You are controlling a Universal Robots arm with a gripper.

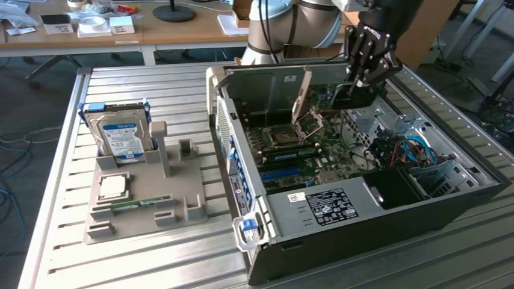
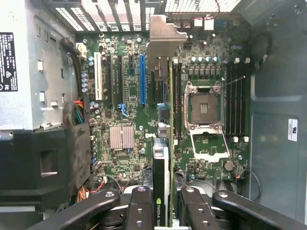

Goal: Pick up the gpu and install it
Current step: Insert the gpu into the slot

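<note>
Now the jaws, partly closed, clamp the gpu (image 2: 161, 189) edge-on between them.

Black gpu (image 2: 161, 167) with silver bracket (image 2: 163, 40); green motherboard (image 2: 129, 110); blue slot (image 2: 142, 79); blue-white label on the hard drive (image 1: 120, 137).

The grey tubular arm (image 1: 281, 24) reaches steeply down; its black linkage gripper (image 1: 360, 83) points downward, fingers (image 2: 140, 208) pressed against both faces of a thin dark circuit card (image 2: 161, 163).
</note>
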